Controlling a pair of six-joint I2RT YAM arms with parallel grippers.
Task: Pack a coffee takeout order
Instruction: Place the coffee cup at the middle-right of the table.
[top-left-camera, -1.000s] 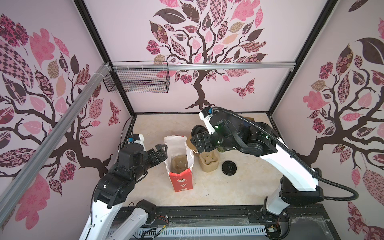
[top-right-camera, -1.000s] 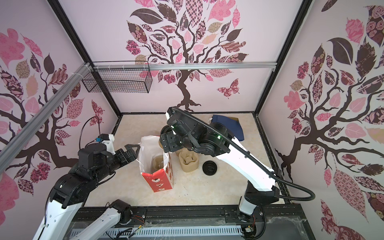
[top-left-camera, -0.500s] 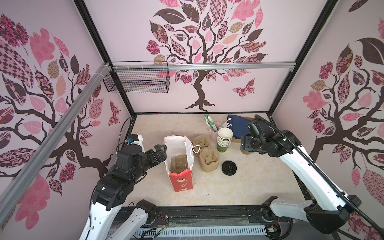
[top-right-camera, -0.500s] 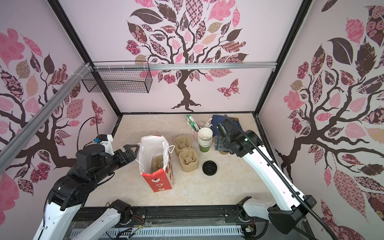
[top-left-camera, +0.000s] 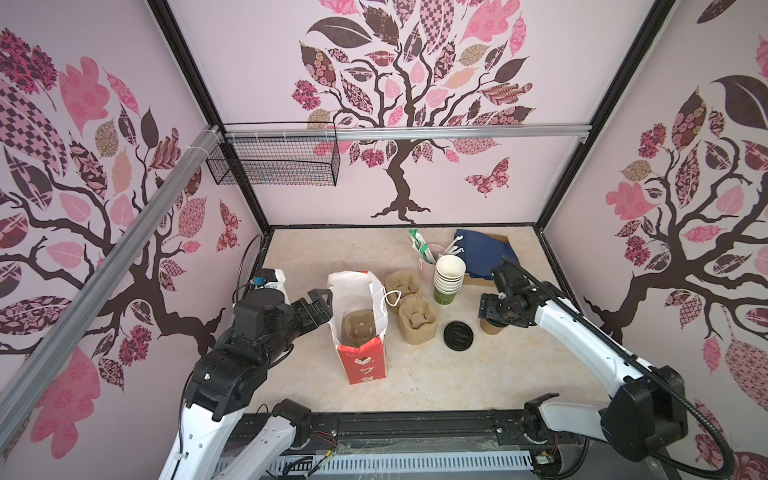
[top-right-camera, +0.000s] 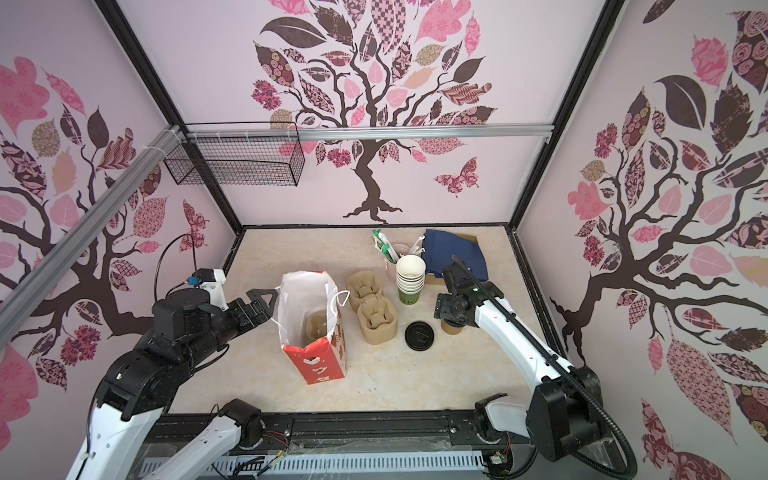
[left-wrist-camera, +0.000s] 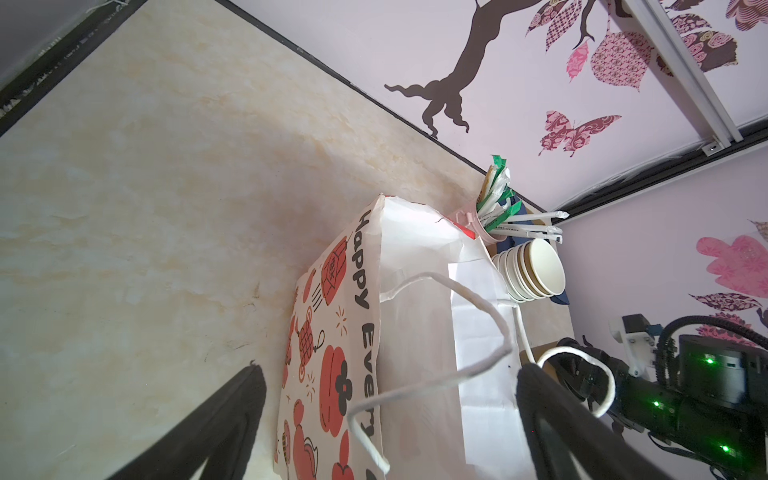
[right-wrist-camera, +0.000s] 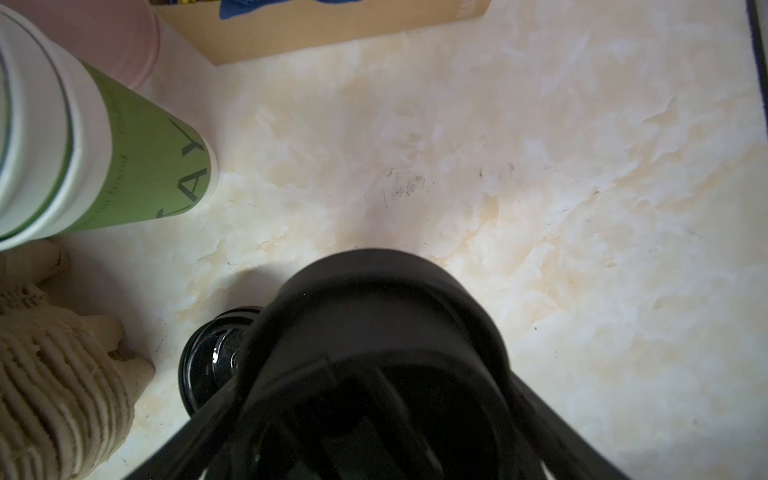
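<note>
Packing looks roughly a third done. One tan pulp carrier (top-left-camera: 358, 328) already sits low inside the red-and-white paper bag (top-left-camera: 361, 368), wells up, while the small paper cup (top-left-camera: 490, 329) and the navy napkin (top-left-camera: 482, 249) are both outside it.

The cup is well off to the bag's right-arm side, past a stack of spare carriers (top-left-camera: 417, 322) and a loose black lid (top-left-camera: 458, 335) lying flat on the table (top-left-camera: 436, 374). The right gripper (right-wrist-camera: 374, 374) reaches down over the cup, its jaws pressed against the cup's sides. Whether the base rests on the table I cannot tell.

The cup is short, with a brown kraft wall and a round black lid that fills the right wrist view. The napkin lies rumpled on a cardboard box (top-left-camera: 500, 238), farther from the bag than the cup.

The left gripper (left-wrist-camera: 388, 368) is spread wide and empty, just beside the bag's rim. Two steps are left: seating the cup in the carrier and adding the napkin.
</note>
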